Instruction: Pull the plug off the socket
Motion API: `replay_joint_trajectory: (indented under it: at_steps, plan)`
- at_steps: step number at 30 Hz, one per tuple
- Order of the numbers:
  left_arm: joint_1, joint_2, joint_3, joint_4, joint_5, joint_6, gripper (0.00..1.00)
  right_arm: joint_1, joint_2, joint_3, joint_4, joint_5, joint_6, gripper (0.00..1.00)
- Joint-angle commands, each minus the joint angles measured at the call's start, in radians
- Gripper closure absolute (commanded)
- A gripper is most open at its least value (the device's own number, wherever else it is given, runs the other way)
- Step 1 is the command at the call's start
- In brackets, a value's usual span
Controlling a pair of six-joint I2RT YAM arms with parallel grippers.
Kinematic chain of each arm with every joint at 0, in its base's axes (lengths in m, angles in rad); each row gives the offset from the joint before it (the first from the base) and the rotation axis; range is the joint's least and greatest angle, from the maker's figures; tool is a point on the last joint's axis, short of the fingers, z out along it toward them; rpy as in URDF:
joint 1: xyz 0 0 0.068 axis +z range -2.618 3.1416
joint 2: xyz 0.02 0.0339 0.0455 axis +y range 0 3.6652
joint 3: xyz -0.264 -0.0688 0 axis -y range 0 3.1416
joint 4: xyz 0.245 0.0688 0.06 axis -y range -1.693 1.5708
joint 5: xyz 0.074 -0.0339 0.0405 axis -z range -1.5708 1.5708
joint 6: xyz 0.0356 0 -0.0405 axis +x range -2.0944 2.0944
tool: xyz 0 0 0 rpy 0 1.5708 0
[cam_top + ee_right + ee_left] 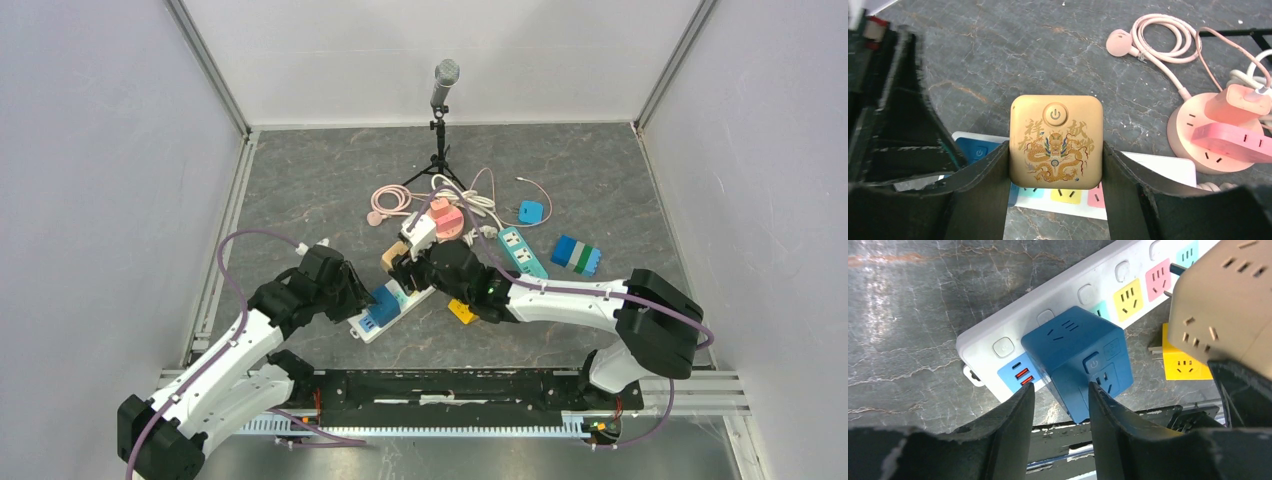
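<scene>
A white power strip point(365, 328) with coloured sockets lies front of centre; it also shows in the left wrist view point(998, 340) and the right wrist view point(1148, 167). A blue cube adapter point(384, 303) point(1073, 350) is plugged into its near end. My right gripper point(402, 264) point(1056, 165) is shut on a tan cube plug with a gold dragon point(1056, 142) point(1228, 300). It holds the plug just above the strip, and a prong shows free of the sockets. My left gripper point(360, 292) point(1060, 395) is open, its fingers straddling the blue cube's lower corner at the strip's end.
A yellow plug point(460, 311) point(1183, 365) lies beside the strip. Behind are a pink round socket point(446, 218) point(1198, 135) with a pink cable point(390, 200), a teal strip point(520, 250), a blue-green adapter point(576, 256) and a microphone tripod point(440, 100).
</scene>
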Motion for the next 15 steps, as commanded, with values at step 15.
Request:
replay_joint_trajectory:
  at_steps: [15]
  plan:
    - [0.007,-0.083,0.184,-0.068,-0.107,0.103,0.35,-0.230,0.341,0.270,0.117,-0.508,0.288,0.83]
